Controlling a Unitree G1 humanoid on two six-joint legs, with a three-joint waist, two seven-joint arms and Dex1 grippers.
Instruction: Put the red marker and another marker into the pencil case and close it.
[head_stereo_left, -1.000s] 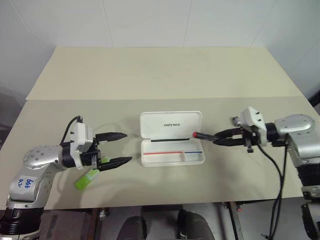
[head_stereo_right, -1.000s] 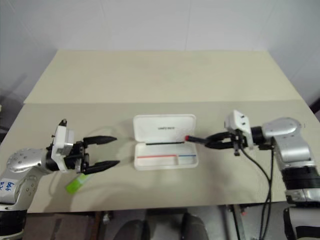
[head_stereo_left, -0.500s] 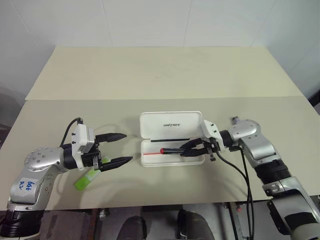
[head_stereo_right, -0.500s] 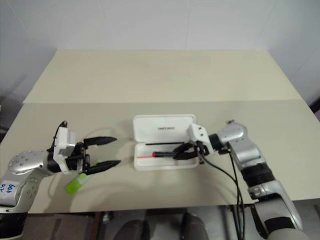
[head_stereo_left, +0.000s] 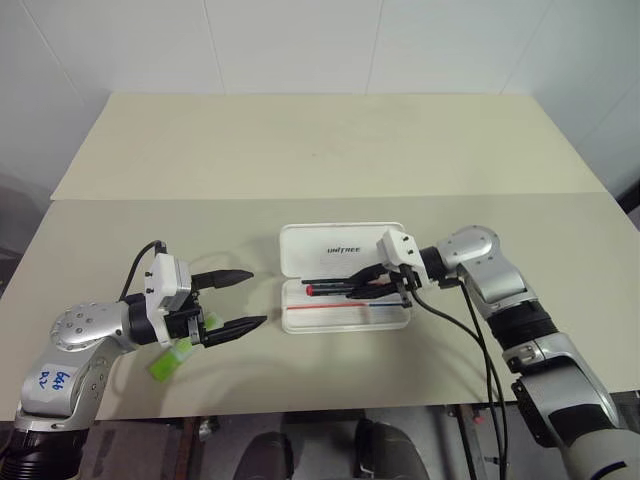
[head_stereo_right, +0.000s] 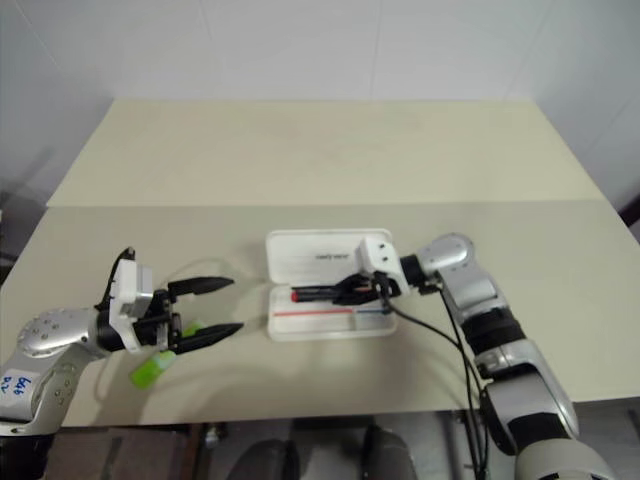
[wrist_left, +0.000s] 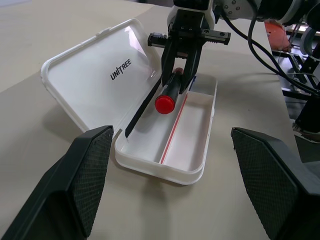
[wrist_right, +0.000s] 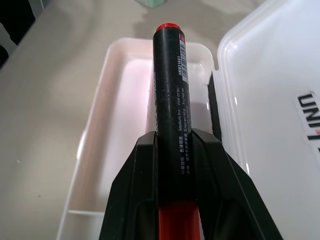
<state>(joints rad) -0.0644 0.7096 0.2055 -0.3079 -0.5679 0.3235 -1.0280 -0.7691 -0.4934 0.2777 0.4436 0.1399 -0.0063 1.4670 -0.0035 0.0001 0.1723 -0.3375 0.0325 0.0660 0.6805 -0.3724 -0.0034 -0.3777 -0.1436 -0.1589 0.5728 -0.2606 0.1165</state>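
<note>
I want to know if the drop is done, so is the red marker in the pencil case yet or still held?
Still held. The right gripper's fingers clamp the red marker over the open pencil case, not resting in it.

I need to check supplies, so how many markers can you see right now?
2. The red marker is held in the right claw over the open pencil case. The lime-green highlighter lies on the table under the left claw. Nothing else marker-like shows.

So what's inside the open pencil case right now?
The pencil case tray shows a thin red-and-blue stripe and nothing lying in it. The red marker hangs over it, clamped in the right gripper. The gripper covers part of the tray's far end.
</note>
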